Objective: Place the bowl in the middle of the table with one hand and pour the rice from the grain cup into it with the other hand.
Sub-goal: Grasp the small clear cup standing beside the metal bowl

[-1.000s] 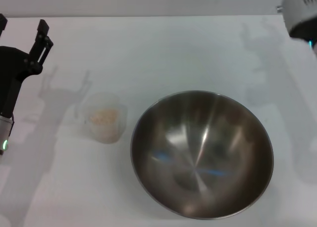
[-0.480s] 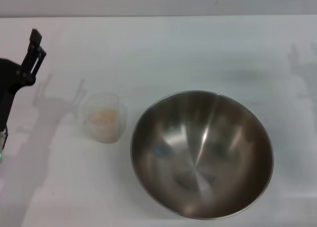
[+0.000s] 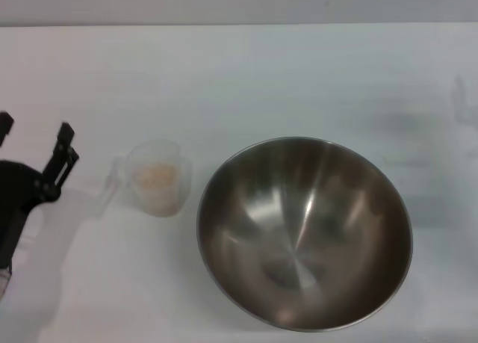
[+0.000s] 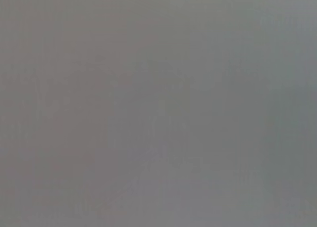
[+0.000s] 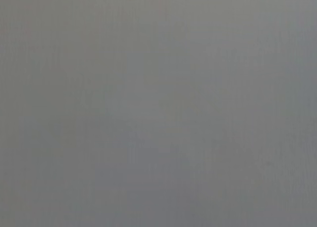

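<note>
Here the left end effector [image 3: 33,134], prongs spread wide, sits beside the grain cup [image 3: 157,177], not touching.

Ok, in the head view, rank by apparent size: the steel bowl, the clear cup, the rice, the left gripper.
1. Round stainless-steel bowl
2. Black left gripper, cut off by the picture's edge, so unsure against the cup
3. Clear plastic grain cup
4. Beige rice inside it

Left claw [image 3: 33,137] at left edge, prongs spread apart, empty; right arm unseen.
</note>
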Robot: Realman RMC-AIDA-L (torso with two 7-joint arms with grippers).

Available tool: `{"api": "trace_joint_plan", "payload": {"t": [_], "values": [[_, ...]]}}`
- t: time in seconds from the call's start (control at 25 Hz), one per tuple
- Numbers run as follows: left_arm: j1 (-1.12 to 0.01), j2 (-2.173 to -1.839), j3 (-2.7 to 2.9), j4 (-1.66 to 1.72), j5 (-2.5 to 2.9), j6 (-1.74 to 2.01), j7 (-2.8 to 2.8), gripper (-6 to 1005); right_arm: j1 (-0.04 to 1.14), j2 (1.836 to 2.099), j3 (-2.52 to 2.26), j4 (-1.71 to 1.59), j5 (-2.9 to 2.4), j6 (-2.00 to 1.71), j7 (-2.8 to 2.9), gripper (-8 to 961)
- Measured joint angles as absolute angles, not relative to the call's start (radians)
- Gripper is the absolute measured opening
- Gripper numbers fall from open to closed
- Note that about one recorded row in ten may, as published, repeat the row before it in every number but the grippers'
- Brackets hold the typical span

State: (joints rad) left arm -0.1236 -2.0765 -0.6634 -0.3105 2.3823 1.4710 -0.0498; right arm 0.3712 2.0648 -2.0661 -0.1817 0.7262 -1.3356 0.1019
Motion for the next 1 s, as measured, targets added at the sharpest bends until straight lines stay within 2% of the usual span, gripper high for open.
{"api": "trace_joint_plan", "payload": {"t": [0.36,1.0], "values": [[-0.086,-2.076,-0.538,-0.297,2.382,1.447,-0.052,795,0.391,2.056,-2.039,-0.155,0.732,-1.326,0.102,519],[-0.129,-2.079,-0.537,-0.311,2.379,1.272,-0.052,792,0.392,2.056,-2.038,-0.141,0.731,-1.325,0.101,518]]}}
